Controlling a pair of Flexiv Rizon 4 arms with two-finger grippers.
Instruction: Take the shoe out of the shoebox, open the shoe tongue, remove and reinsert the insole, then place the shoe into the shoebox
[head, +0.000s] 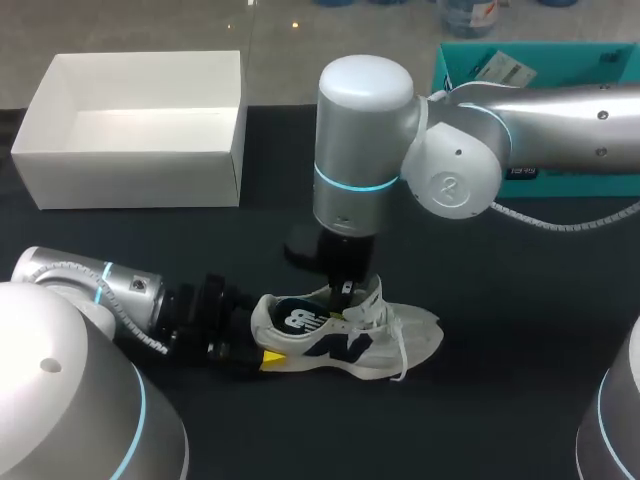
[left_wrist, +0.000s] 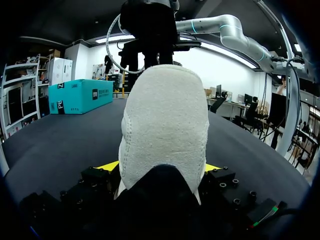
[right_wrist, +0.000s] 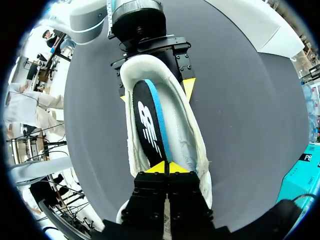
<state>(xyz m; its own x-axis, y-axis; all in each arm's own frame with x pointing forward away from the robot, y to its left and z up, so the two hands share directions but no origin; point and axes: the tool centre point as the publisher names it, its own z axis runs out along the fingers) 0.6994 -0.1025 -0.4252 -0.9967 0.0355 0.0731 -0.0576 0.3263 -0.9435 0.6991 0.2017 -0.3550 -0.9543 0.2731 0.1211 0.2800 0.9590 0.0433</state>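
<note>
Grips a white sneaker (head: 360, 340) by the heel with the left gripper (left_wrist: 160, 167), yellow fingertips (left_wrist: 108, 166) spread wide and pressed against both sides of the heel. Sneaker sole down on the black table (head: 500, 300), toe toward the robot's right, heel toward the left arm, laces (head: 400, 350) hanging loose over the near side.

Pinches the black insole (right_wrist: 149, 127) with the right gripper (right_wrist: 167, 167), yellow tips drawn close together on the insole's middle, just above the shoe opening. Insole blue-edged, turned up on its side, white logo showing, its heel end down inside the sneaker near the left gripper. Cannot tell how deep that heel end sits in the cup.

Right arm in from the right edge of the head view, wrist upright directly over the sneaker's mouth, fingers reaching down into it.

Open white shoebox (head: 130, 180) at the far left rear of the table, sneaker outside it and well apart, nearer the robot. Teal box (head: 530, 60) at the right rear of the table, behind the right arm.
</note>
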